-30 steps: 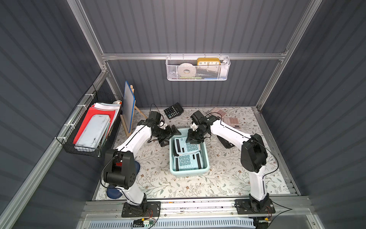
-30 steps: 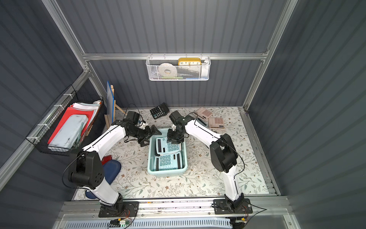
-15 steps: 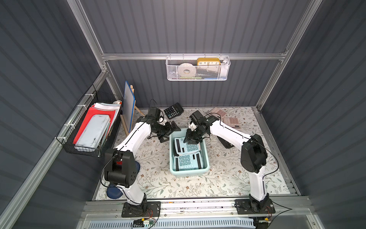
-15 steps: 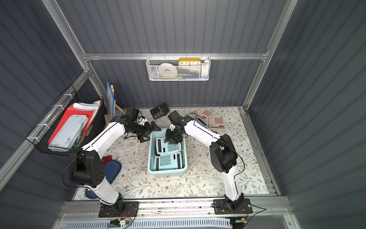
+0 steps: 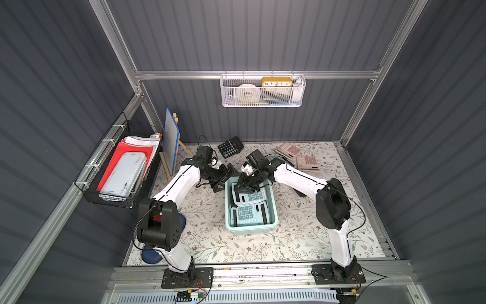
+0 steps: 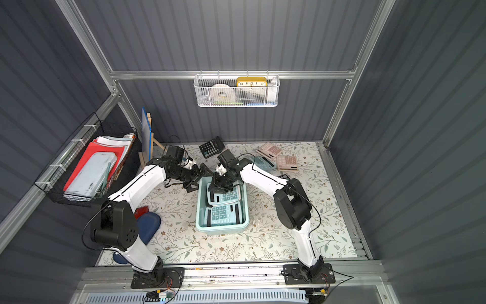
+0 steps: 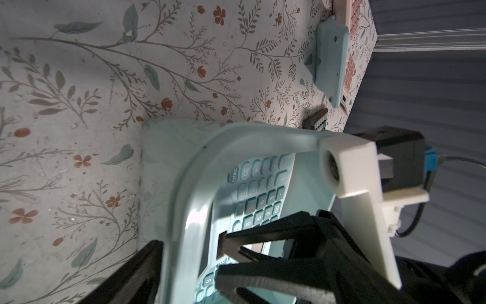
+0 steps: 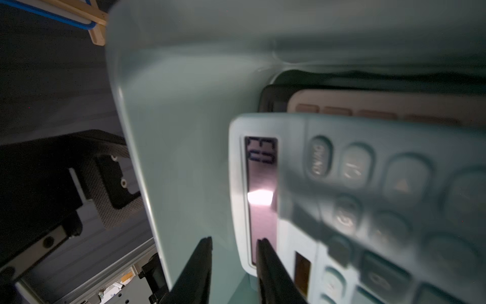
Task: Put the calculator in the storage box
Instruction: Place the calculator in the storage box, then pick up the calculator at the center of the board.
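Since half a second ago the left gripper has barely shifted at the far left corner of the storage box. The right gripper has moved left over the box.

Left fingers are spread wide and hold nothing. One shows outside the box wall in the left wrist view; its partner I cannot make out.

Right fingers stand narrow, straddling the display end of the mint calculator. That calculator lies tilted inside the box at the far end. Whether the fingers pinch it or stand just clear, I cannot tell (the right wrist view is blurred, and a sliver of box wall shows beside one finger).

A second mint calculator lies at the box's near end. Under the tilted one sits a pink calculator, mostly covered.
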### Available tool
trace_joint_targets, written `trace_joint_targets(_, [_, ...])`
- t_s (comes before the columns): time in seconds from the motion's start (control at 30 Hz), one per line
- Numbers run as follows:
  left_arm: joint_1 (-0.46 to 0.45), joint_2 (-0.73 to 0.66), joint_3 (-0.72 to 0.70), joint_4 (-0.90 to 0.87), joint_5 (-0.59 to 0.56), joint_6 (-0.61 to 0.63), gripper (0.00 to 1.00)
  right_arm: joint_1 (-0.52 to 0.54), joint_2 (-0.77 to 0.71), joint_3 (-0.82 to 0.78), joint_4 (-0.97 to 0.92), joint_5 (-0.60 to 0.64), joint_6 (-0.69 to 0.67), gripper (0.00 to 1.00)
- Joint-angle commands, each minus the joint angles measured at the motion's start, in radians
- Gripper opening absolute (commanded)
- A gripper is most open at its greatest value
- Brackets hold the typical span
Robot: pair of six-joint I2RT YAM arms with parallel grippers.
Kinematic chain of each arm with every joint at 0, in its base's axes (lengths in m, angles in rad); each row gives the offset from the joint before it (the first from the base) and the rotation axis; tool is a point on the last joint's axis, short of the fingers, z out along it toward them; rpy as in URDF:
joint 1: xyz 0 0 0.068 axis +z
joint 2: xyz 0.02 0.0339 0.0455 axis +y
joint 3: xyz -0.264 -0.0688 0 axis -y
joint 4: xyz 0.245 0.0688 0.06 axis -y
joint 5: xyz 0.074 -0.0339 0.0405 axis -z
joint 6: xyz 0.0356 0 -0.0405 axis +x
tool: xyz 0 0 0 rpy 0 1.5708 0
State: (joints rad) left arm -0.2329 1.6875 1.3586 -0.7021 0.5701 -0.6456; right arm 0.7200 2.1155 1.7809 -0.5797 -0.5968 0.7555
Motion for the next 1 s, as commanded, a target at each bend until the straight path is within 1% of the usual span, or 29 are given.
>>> trace_joint_targets(0.0, [0.006,-0.044,-0.014,0.034,0.043,-0.025,0.99,0.021,0.071,0.019,-0.03,-0.054,0.073,0.32])
trace_joint_targets(0.1, [0.007,-0.046,-0.006,0.046,0.057,-0.038,0.99,0.03,0.067,0.027,-0.013,-0.058,0.085,0.31])
trace_joint_targets(0.2, [0.012,-0.057,0.005,0.066,0.06,-0.057,0.99,0.029,0.035,-0.003,0.026,-0.061,0.099,0.29])
trace_joint_targets(0.33, [0.036,-0.075,0.013,0.121,0.087,-0.109,0.99,0.026,-0.032,-0.083,0.159,-0.082,0.135,0.27])
trace_joint_targets(0.4, [0.044,-0.08,0.026,0.129,0.09,-0.123,0.99,0.021,-0.058,-0.095,0.16,-0.068,0.132,0.23])
trace_joint_targets(0.47, [0.045,-0.081,0.045,0.108,0.079,-0.114,0.99,0.002,-0.094,-0.096,0.131,-0.037,0.114,0.21])
trace_joint_targets(0.5, [0.046,-0.082,0.092,0.091,0.067,-0.099,0.99,-0.01,-0.113,-0.102,0.13,-0.024,0.106,0.21])
trace_joint_targets(0.53, [0.046,-0.083,0.111,0.074,0.056,-0.088,0.99,-0.024,-0.138,-0.108,0.102,-0.007,0.098,0.22])
trace_joint_targets(0.67, [0.046,-0.075,0.164,0.035,0.015,-0.049,0.99,-0.097,-0.236,-0.145,0.057,0.056,0.067,0.3])
trace_joint_targets(0.7, [0.046,-0.07,0.172,0.035,0.011,-0.048,0.99,-0.118,-0.257,-0.155,0.051,0.066,0.064,0.3])
trace_joint_targets(0.77, [0.046,-0.054,0.188,0.046,0.005,-0.043,0.99,-0.167,-0.308,-0.186,0.04,0.093,0.065,0.35])
trace_joint_targets(0.83, [0.046,-0.03,0.21,0.057,0.006,-0.037,0.99,-0.214,-0.354,-0.219,0.037,0.118,0.067,0.38])
trace_joint_targets(0.97, [0.046,0.049,0.288,0.067,0.016,-0.014,0.99,-0.31,-0.425,-0.27,0.002,0.178,0.059,0.39])
